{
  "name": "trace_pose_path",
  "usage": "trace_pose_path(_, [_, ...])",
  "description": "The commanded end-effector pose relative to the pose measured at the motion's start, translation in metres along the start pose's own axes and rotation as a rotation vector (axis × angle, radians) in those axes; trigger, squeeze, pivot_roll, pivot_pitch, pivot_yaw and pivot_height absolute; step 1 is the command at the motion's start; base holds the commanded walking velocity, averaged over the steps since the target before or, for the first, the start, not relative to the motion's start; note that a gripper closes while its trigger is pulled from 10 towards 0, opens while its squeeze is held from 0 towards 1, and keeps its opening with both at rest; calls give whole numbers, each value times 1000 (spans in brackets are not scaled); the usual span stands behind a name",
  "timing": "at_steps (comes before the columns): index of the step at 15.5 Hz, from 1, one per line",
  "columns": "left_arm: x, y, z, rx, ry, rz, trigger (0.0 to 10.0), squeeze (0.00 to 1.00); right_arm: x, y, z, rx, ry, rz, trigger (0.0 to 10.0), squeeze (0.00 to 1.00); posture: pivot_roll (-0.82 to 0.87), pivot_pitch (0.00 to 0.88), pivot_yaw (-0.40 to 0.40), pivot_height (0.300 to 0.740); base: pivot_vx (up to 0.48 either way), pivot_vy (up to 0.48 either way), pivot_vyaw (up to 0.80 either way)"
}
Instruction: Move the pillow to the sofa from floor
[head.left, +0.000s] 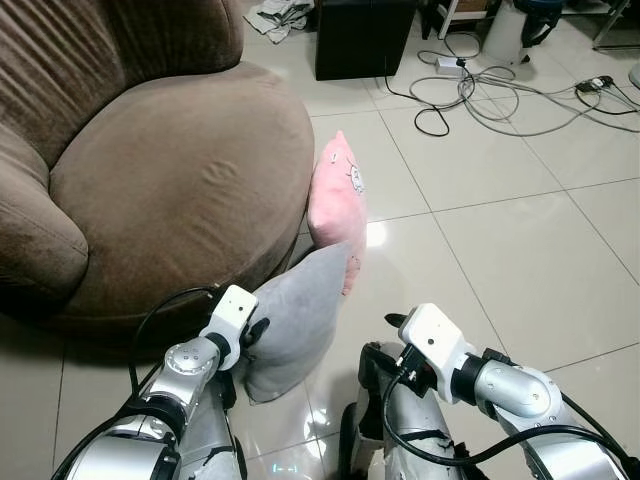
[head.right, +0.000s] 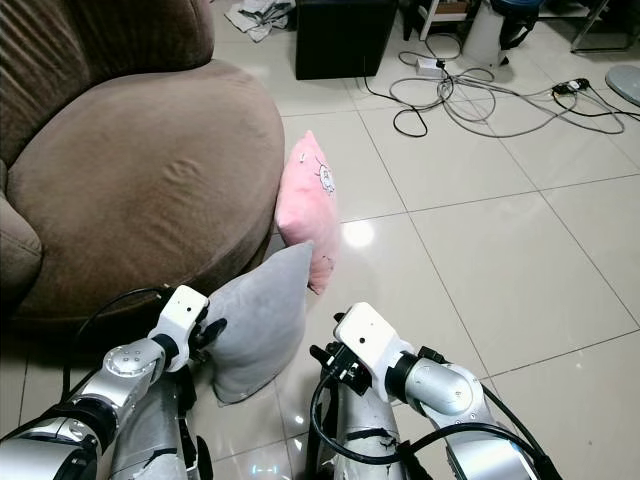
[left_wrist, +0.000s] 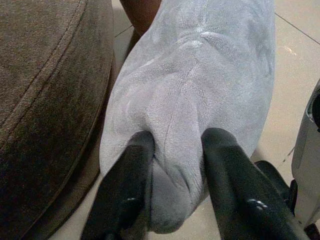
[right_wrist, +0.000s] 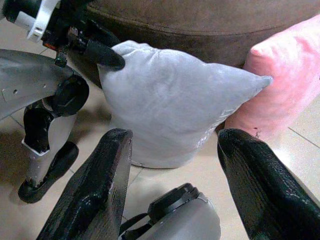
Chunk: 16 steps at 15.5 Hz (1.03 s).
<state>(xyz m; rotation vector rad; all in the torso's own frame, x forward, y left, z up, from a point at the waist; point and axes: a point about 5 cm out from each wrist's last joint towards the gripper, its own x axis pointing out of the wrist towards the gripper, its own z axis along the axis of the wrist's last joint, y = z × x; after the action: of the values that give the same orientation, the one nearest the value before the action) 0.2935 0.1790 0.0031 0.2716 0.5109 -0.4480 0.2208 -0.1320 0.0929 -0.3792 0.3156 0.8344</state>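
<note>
The grey pillow (head.left: 295, 320) stood on its edge on the tiled floor (head.left: 500, 230), just beside the base of the brown sofa (head.left: 160, 190), with a pink pillow (head.left: 338, 200) leaning behind it and touching its top corner. The left gripper (left_wrist: 172, 150) was clamped on a fold of the grey pillow's near corner. The right gripper (right_wrist: 172, 150) hung low, fingers spread apart, facing the grey pillow.
</note>
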Motion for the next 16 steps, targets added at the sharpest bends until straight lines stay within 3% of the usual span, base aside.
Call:
trace_pose_path(1, [-1, -8, -9, -25, 22, -30, 0, 0, 1, 2, -5, 2, 19, 0, 10000, 0, -85, 176, -67, 557, 0, 0, 0])
trace_pose_path(8, [2, -12, 1, -43, -33, -80, 0, 0, 9, 3, -12, 23, 19, -35, 10000, 0, -35, 131, -28, 557, 0, 0, 0])
trace_pose_path(11, [2, -13, 5, -54, -77, -72, 0, 0, 20, 2, -20, 35, 17, -87, 10000, 0, -8, 37, 5, 557, 0, 0, 0])
trace_pose_path(14, [12, -19, 42, -88, -251, -67, 0, 0, 15, -28, -18, 28, -4, -171, 10000, 0, -16, 0, 11, 557, 0, 0, 0])
trace_pose_path(16, [16, -20, 59, -93, -301, -65, 0, 0, 17, -49, -16, 18, -7, -226, 10000, 0, -9, 0, -6, 557, 0, 0, 0])
